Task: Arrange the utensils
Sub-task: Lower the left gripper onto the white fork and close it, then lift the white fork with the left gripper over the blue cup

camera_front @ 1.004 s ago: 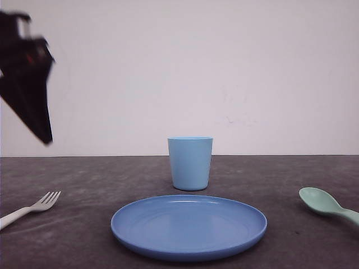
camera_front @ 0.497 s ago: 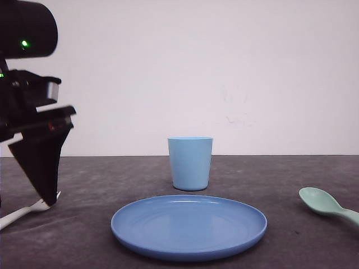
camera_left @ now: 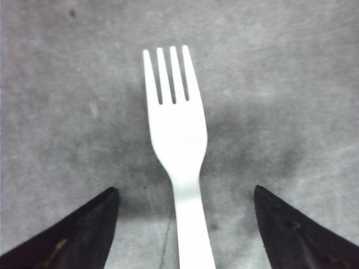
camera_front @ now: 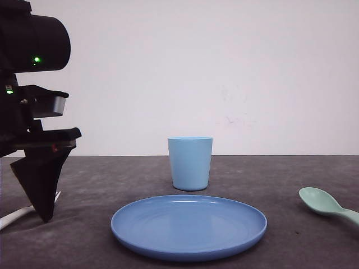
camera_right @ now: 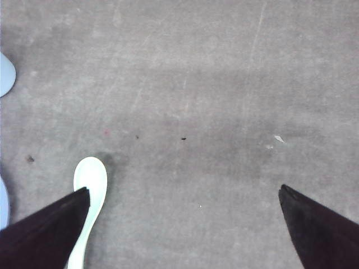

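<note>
Front view first: a round blue plate (camera_front: 188, 227) sits in the middle of the dark grey worktop (camera_front: 280, 179), with a light blue cup (camera_front: 190, 163) standing upright just behind it, apart from the rim. Off to the right, well clear of the plate, the mint-green spoon (camera_front: 324, 204) lies with its bowl pointing toward the plate and its handle running off the edge of the shot. On the far left, the left hand (camera_front: 42, 210) hangs pointing straight down with its dark tip right at the worktop, and it blocks most of the white fork (camera_front: 15, 216), so you just get a bit of handle and the tips of the tines poking out. Left wrist view: the fork (camera_left: 176, 145) lies flat, tines pointing away, centred between the two dark fingers (camera_left: 73, 238), which are spread wide and not touching it, so that hand is open. Right wrist view: the right hand (camera_right: 185, 238) is spread wide too, above bare worktop, with the spoon (camera_right: 88, 196) partly tucked under one finger (camera_right: 42, 230), and slivers of blue at the frame edge.
</note>
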Robot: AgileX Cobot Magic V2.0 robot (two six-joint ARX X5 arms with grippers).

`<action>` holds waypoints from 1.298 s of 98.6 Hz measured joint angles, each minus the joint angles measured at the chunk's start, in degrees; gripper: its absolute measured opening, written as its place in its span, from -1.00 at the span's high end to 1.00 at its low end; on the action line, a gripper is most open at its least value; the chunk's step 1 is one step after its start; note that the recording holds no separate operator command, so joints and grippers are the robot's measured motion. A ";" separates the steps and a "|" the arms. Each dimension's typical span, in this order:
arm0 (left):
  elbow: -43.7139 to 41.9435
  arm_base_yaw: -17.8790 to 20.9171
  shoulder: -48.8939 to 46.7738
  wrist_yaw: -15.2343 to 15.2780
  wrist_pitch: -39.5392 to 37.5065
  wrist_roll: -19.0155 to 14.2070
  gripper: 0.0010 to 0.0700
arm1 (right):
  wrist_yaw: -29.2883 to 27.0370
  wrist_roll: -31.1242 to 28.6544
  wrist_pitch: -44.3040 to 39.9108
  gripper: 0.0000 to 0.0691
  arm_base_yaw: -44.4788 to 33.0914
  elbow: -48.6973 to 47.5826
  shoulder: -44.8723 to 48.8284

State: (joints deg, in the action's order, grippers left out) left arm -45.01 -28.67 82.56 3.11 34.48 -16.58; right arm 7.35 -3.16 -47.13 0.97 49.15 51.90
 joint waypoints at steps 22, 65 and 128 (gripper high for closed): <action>-0.13 -0.02 0.28 0.70 0.09 -0.04 -0.09 | 0.00 0.00 -0.02 -0.97 0.00 0.00 0.00; -0.20 -0.02 0.31 0.07 0.00 -0.20 0.77 | 0.00 0.00 0.00 -0.97 0.00 0.00 0.00; -0.85 -0.28 -2.89 0.02 0.61 -0.11 0.91 | 0.00 0.00 0.00 -0.97 0.00 0.00 0.00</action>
State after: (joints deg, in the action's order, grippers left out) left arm -45.87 -28.95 79.68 3.14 35.09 -16.69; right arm 7.35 -3.16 -47.13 0.97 49.15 51.90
